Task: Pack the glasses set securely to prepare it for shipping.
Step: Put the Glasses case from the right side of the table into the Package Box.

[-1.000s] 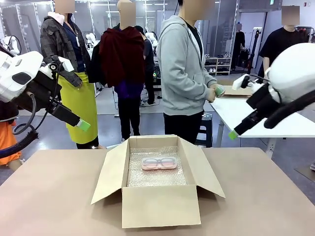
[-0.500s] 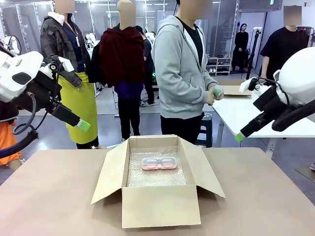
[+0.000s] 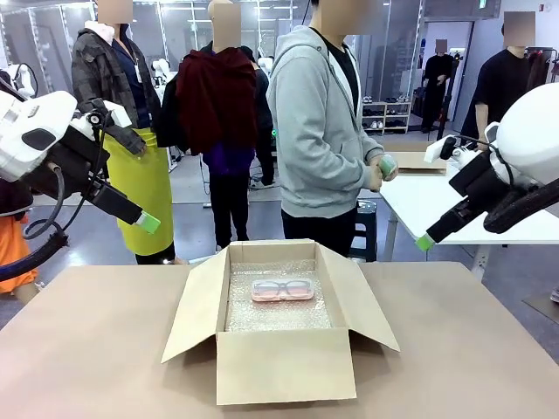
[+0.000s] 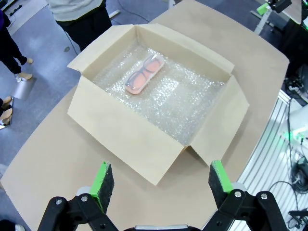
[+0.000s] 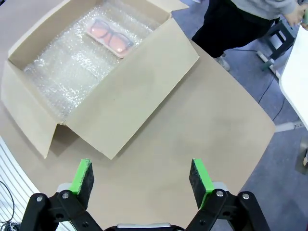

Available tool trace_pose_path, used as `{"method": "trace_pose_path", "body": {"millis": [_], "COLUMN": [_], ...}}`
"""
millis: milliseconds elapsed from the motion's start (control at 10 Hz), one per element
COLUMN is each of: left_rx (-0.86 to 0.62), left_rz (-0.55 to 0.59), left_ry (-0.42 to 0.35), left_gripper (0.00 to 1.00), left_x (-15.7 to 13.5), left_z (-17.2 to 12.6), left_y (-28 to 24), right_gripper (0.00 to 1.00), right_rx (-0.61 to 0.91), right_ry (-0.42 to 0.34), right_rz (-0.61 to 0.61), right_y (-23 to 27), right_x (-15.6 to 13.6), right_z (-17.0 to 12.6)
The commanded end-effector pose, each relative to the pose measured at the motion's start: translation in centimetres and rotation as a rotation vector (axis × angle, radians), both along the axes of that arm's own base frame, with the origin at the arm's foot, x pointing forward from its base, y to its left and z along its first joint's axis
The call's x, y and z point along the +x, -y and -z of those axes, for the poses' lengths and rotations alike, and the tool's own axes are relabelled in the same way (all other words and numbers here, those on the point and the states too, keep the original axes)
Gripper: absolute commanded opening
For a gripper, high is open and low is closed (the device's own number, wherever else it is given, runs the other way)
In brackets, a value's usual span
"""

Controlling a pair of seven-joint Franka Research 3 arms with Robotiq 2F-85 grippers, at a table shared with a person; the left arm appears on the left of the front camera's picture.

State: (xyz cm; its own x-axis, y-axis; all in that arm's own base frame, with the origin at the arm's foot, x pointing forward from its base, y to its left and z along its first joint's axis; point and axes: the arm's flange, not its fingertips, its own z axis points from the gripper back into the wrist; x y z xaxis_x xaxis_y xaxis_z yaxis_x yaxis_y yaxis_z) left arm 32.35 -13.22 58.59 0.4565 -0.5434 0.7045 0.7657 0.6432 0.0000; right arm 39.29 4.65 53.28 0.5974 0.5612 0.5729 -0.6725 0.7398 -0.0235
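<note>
The left end effector (image 4: 161,179) hangs released above the surface (image 3: 87,332), its fingers wide apart with nothing between them. From the front, one of its green pads is hidden behind the arm. Ahead of and below it sits the open cardboard box (image 3: 284,362), lined with bubble wrap (image 4: 178,96). The pale pink case (image 3: 282,290) lies flat near the box's far wall, dark spectacles showing through its top. Well beyond, the person's hands (image 3: 379,172) cover most of the mint green case (image 3: 388,161), so its shape is hard to make out. The right end effector (image 5: 140,175) is likewise released and empty, with the box ahead and to its left in its wrist view.
</note>
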Motion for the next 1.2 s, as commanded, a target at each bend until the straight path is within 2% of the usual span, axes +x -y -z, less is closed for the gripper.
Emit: {"method": "trace_pose_path", "body": {"millis": [0,1100], "left_rx": [-0.011,-0.011], "left_rz": [0.006,0.006], "left_ry": [-0.002,-0.002], "left_gripper": [1.00,1.00], "left_x": [-0.07,-0.07], "left_z": [-0.11,-0.11], "left_y": [-0.10,-0.10], "right_gripper": [1.00,1.00], "right_rx": [0.003,0.003], "right_ry": [0.007,0.007], "right_rz": [0.011,0.011], "right_y": [-0.22,-0.22], "right_x": [-0.12,-0.12], "right_z": [-0.04,-0.04]}}
